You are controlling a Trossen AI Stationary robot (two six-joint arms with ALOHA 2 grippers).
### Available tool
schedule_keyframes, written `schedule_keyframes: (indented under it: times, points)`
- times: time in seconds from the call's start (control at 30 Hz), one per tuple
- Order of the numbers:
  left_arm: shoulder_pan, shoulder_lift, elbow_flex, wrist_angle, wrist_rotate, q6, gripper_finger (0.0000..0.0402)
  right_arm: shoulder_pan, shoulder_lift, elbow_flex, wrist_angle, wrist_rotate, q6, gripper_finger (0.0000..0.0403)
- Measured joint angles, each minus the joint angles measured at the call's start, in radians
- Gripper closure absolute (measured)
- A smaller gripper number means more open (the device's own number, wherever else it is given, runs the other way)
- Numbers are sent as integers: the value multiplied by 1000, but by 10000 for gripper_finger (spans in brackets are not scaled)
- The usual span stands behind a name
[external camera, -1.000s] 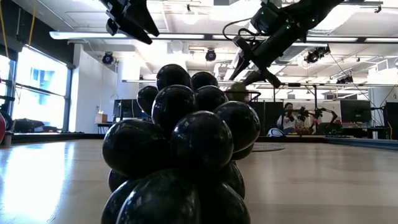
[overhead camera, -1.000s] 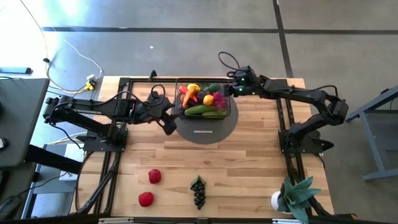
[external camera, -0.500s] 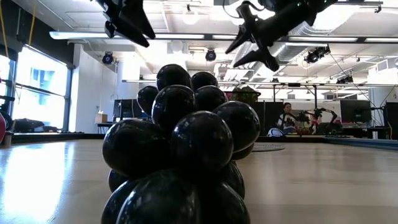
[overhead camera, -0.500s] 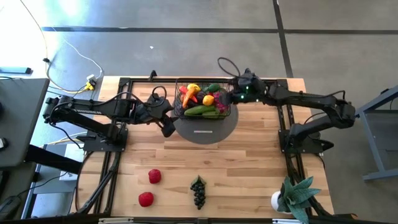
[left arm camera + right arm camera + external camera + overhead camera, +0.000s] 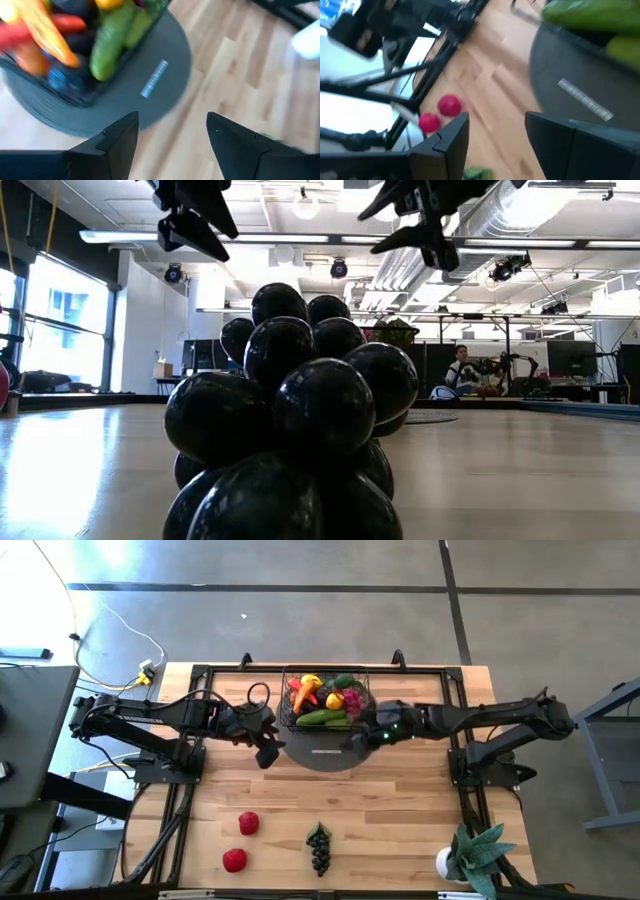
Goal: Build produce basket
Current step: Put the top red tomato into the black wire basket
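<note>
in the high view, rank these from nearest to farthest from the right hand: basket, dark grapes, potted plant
From the right hand, above the grey disc:
1. Basket, just beyond it, at the table's far side.
2. Dark grapes, toward the near edge, mid-table.
3. Potted plant, at the near right corner.

The basket (image 5: 325,700) sits on a disc (image 5: 325,750) at the table's (image 5: 400,830) far edge, midway along it, with produce (image 5: 322,717) inside. Near the front edge lie two tomatoes (image 5: 241,841), perhaps, left of the grapes (image 5: 319,846); a plant (image 5: 475,855) occupies the front right corner.
</note>
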Motion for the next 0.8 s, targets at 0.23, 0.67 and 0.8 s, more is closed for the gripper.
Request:
schedule_keyframes:
  times: [0.23,0.67,0.8]
  points:
    - [-74,0,0,-88,34,-206,179,68,0,0,-81,3,-7,226]
    - [-257,1,0,-113,59,-505,179,83,0,0,-109,-1,-17,226]
    - [-323,1,0,-124,42,-599,179,83,0,0,-108,-2,-17,226]
